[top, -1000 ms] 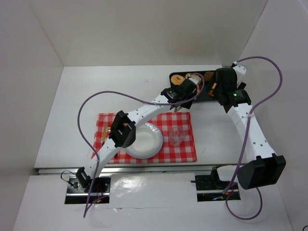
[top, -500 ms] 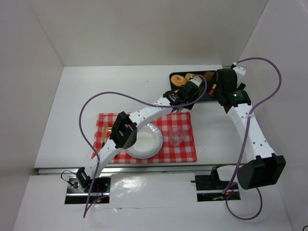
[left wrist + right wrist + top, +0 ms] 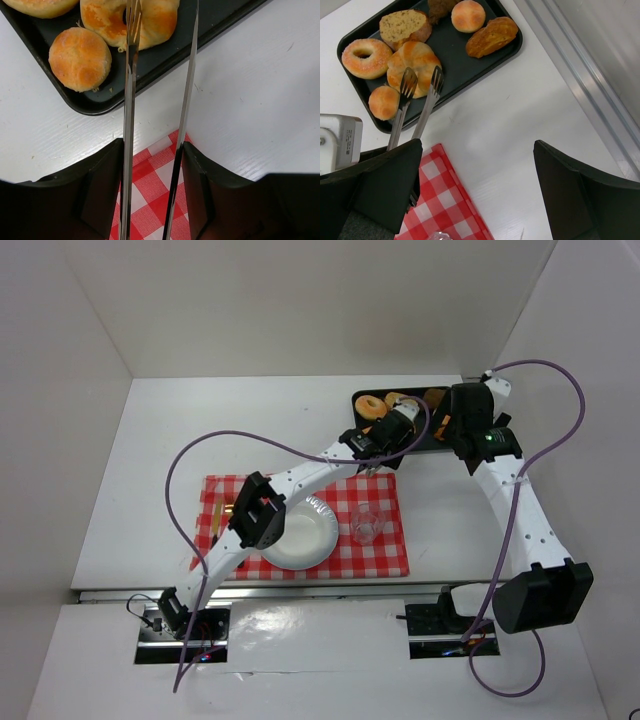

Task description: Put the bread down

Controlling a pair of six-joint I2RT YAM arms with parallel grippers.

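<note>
The bread (image 3: 415, 62), a golden-yellow bun with brown patches, lies on the black tray (image 3: 465, 67) beside a ring-shaped bread (image 3: 367, 57) and a small orange bun (image 3: 384, 102). It also shows in the left wrist view (image 3: 157, 20). My left gripper (image 3: 152, 145) is shut on metal tongs (image 3: 128, 100). The tongs (image 3: 422, 107) are spread, with their tips over the bread, one toward each side. I cannot tell if they touch it. My right gripper (image 3: 477, 150) is open and empty, above the table right of the tray.
A red checkered cloth (image 3: 385, 555) near the arms carries a white plate (image 3: 325, 510) and a clear glass (image 3: 367, 525). The tray (image 3: 430, 440) also holds a brown slice (image 3: 402, 26), a pale bun (image 3: 468, 15) and a long brown roll (image 3: 491, 36). Walls enclose the table.
My left gripper has hardly moved. The right arm has not moved.
</note>
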